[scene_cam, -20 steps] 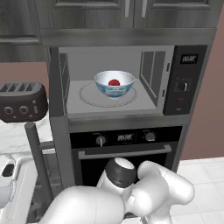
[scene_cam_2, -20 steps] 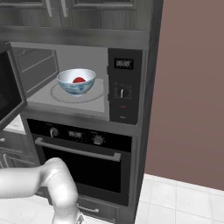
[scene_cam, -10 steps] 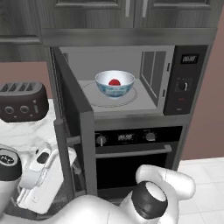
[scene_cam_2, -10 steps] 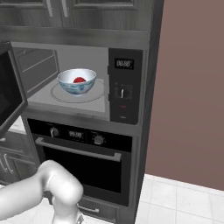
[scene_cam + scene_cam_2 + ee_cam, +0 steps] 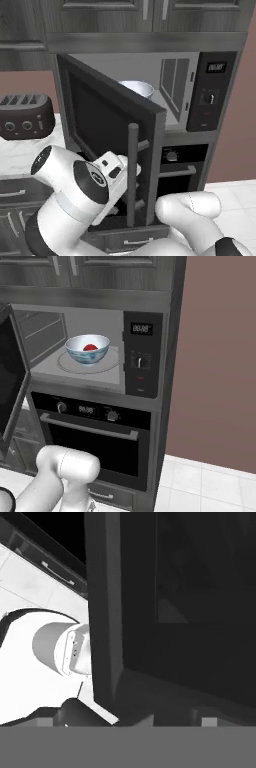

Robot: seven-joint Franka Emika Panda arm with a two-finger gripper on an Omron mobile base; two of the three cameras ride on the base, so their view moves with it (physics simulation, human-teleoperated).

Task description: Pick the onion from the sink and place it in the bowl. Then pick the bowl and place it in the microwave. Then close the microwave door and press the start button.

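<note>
Ahead of gripper, jaws apart, door has swung half shut; bowl inside, start next.

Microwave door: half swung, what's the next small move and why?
Probably keep pushing the microwave door toward shut. The bowl with the onion already sits on the turntable, the door stands partly open, and the open gripper is against its outer face.

Nothing legible: the microwave display and the oven display show only blurred marks.
</note>
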